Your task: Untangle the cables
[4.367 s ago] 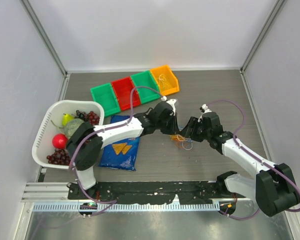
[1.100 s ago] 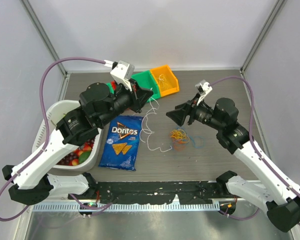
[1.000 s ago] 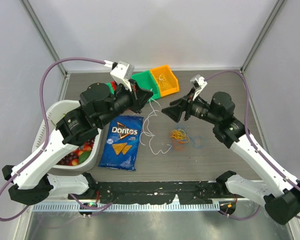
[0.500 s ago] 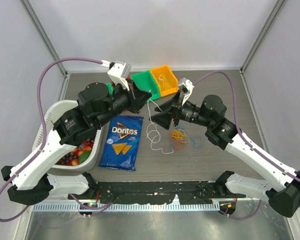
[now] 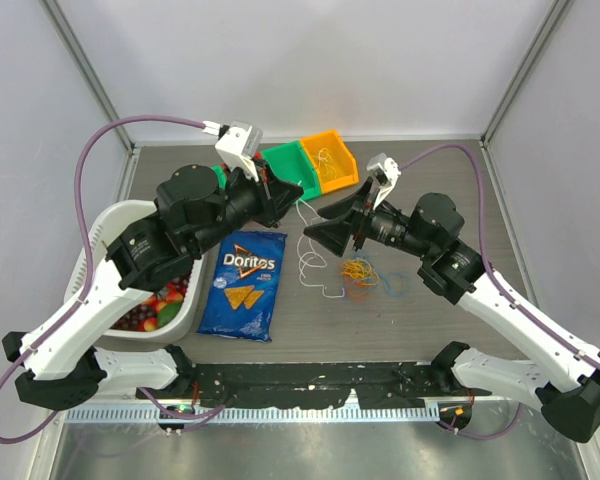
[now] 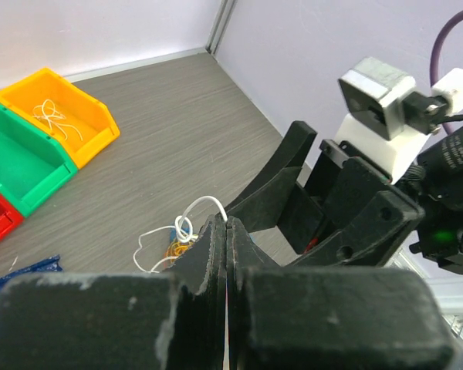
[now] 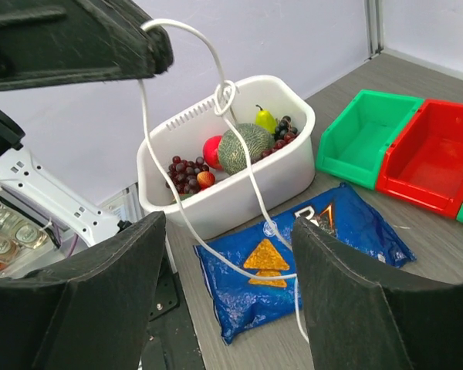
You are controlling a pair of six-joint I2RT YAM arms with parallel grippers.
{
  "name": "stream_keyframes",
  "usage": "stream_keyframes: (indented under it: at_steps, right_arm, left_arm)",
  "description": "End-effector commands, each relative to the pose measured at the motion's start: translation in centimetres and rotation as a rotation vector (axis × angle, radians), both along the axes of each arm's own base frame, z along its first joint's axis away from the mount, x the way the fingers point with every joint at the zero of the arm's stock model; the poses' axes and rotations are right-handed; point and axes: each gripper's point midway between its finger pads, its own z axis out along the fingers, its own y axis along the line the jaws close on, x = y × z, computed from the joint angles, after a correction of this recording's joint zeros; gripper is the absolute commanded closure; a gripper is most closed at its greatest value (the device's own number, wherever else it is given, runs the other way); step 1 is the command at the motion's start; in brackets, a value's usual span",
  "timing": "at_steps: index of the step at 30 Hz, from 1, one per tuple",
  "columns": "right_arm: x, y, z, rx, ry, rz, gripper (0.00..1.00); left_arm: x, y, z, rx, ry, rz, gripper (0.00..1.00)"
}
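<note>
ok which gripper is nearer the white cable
Left: the left gripper is shut on the white cable at its top. The right gripper is open, facing the hanging strand, not gripping it.

The blue chip bag point(image 5: 242, 283) bears the brand "Doritos" in white letters near its top. It lies flat on the tabletop point(image 5: 420, 330), below and just left of the left end effector point(image 5: 296, 192) in the top view.
</note>
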Motion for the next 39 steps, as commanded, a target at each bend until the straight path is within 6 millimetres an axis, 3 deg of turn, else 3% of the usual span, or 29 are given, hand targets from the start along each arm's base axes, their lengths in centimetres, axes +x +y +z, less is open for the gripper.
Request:
stream_keyframes:
  at_steps: [1,9,12,14,15,16,21,25,30,34,39]
  right_arm:
    - [0.1,0.5,1.4,0.031,-0.041,0.017,0.29]
    - [0.5,1.1,-0.4,-0.034,-0.036,-0.021,0.34]
    - [1.5,0.9,-1.1,-0.051,-0.009,-0.088,0.54]
    - [2.4,0.6,-1.4,-0.044,0.021,-0.139,0.74]
    - [2.5,0.6,-0.9,-0.011,0.040,-0.154,0.93]
    - [3.2,0.1,-0.8,0.009,0.063,-0.205,0.99]
    - [4.1,-2.7,2.3,0.175,0.092,-0.365,0.99]
    - [5.4,-3.7,3.3,0.205,0.140,-0.453,0.99]
    - [6.6,-4.6,5.2,0.301,0.183,-0.533,0.99]
    - [6.3,-4.7,7.9,0.393,0.160,-0.512,0.99]
    - [5.9,-5.1,9.9,0.445,0.119,-0.499,1.00]
  left_arm:
    - [-0.3,0.3,2.5,-0.061,-0.027,0.000,1.00]
    - [0.0,0.2,2.7,-0.063,-0.027,0.008,1.00]
    - [0.2,0.2,2.9,-0.068,-0.029,0.019,1.00]
    - [0.2,0.3,3.0,-0.079,-0.034,0.027,1.00]
    - [0.3,0.4,3.0,-0.084,-0.037,0.033,1.00]
    - [0.2,0.6,3.0,-0.095,-0.045,0.037,1.00]
    - [-0.2,2.9,2.4,-0.164,-0.084,0.092,1.00]
    - [-1.1,3.6,1.7,-0.268,-0.077,0.086,1.00]
    - [-1.4,2.6,-0.7,-0.350,-0.002,0.059,1.00]
    - [-1.2,1.5,-2.7,-0.381,0.069,0.048,1.00]
    - [-0.9,-0.5,-5.0,-0.381,0.140,0.014,1.00]
